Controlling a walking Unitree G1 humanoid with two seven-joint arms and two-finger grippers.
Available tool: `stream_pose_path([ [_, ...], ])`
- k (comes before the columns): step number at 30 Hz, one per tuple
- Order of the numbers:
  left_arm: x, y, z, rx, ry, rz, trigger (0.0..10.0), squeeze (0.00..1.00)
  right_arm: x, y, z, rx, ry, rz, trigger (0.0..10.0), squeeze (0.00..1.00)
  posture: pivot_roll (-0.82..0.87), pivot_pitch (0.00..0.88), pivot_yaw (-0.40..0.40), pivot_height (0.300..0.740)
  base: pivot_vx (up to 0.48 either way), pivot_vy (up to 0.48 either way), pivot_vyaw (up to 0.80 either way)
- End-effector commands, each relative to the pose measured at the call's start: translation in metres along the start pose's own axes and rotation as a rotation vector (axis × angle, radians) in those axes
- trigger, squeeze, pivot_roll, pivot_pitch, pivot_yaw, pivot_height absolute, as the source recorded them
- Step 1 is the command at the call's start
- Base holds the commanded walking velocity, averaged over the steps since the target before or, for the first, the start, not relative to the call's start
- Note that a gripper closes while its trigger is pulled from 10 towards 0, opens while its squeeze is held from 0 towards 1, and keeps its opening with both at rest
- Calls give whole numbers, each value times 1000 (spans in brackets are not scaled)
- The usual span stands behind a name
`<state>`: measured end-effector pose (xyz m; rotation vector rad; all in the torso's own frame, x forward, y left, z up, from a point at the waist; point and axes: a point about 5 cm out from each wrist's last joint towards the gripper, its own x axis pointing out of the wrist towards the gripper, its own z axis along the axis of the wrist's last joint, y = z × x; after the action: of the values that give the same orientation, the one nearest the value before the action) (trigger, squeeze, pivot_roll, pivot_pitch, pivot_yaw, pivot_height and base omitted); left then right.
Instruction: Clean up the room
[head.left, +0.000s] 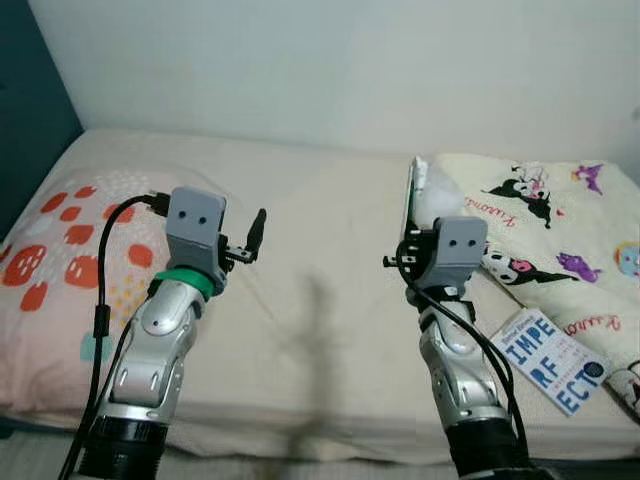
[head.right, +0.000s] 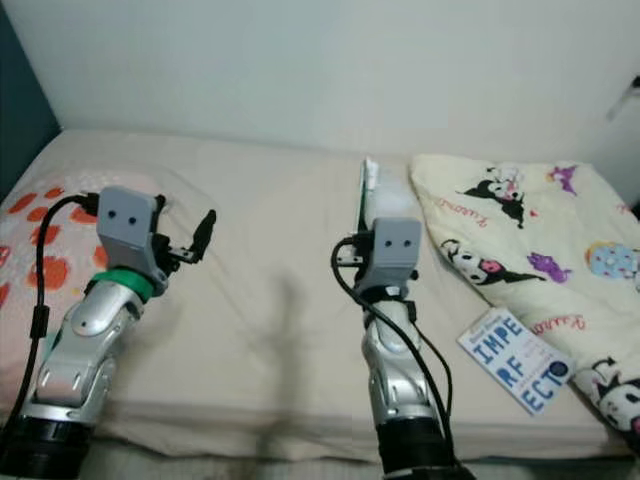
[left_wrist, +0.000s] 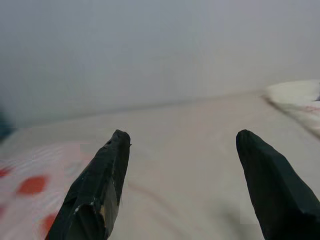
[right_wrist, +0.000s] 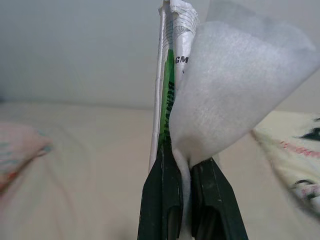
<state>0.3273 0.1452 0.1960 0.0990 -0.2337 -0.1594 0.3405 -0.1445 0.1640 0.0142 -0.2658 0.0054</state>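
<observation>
The right gripper (right_wrist: 182, 200) has its jaws clamped on a thin packet (right_wrist: 165, 75) and white tissue (right_wrist: 235, 85) held upright above the bed (head.left: 320, 260), so it should keep that pinch firm, while the left gripper (left_wrist: 185, 165), jaws apart, hovers empty.

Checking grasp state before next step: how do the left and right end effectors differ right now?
The left end effector is open with nothing between its fingers; the right end effector is shut on a white sheet and a green-printed packet. The left one hangs beside the pillow, the right one near the blanket. Both are raised over the bed.
</observation>
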Motion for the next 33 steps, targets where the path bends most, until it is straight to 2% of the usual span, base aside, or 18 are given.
stream_pose_path([
  [1, -1, -1, -4, -8, 13, -1, 10000, 0, -3, -2, -4, 3, 14, -5, 10000, 0, 15, 28, 4, 740, -330, 0, 0],
  [23, 0, 0, -5, -8, 15, 5, 10000, 0, -2, 6, -3, -28, 9, 45, 10000, 0, 15, 27, 6, 740, -319, 0, 0],
  [30, 0, 0, -8, -2, 30, 8, 10000, 0, -2, 7, -4, -36, 16, 65, 10000, 0, 12, 21, 1, 740, 0, 0, 0],
  [33, 1, 0, -11, 4, 46, 13, 10000, 0, -2, 8, -5, -53, 20, 77, 10000, 0, 12, 21, 1, 740, 0, 0, 794],
])
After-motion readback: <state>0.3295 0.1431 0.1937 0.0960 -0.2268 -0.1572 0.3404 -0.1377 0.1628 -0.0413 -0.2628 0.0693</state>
